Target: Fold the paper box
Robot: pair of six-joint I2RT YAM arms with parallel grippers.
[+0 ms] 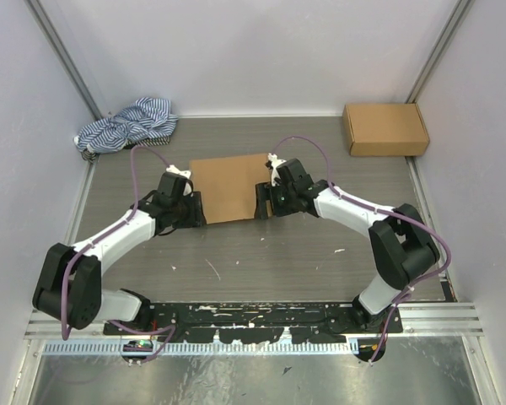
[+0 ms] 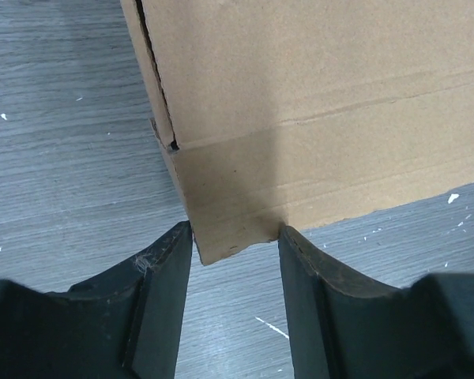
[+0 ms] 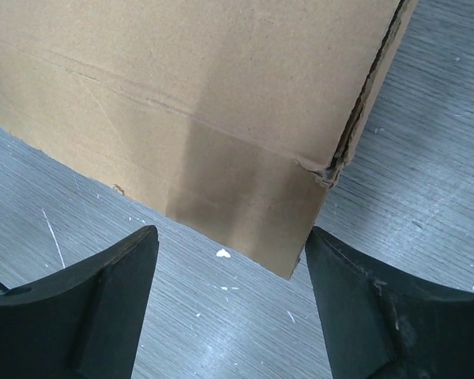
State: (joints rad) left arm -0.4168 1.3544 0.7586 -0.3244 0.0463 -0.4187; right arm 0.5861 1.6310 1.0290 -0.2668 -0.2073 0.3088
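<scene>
Where the table [image 1: 278, 257] is viewed from above, a blue-and-white striped cloth [image 1: 126, 126] is seen bunched at its far-L corner. The left gripper [image 1: 196, 207] is set at the near-L corner of the paper box [image 1: 228, 187], which is laid flat at mid-table btwn the two arms. In the L wrist cam that corner is framed by the fingers [image 2: 162, 276] w/ the jaws part-way apart; both tips appear to be met by the cardboard's edges, but whether it is actually clamped can't be told. The right gripper [image 1: 266, 202] is placed at the near-R corner; in its wrist cam the jaws are held wide, nothing is gripped, and the corner is seen just beside one finger [image 3: 379, 308] and clear of the other. A second brown cardboard box [image 1: 385, 128] is seen closed at the far R, well apart from the rest.
</scene>
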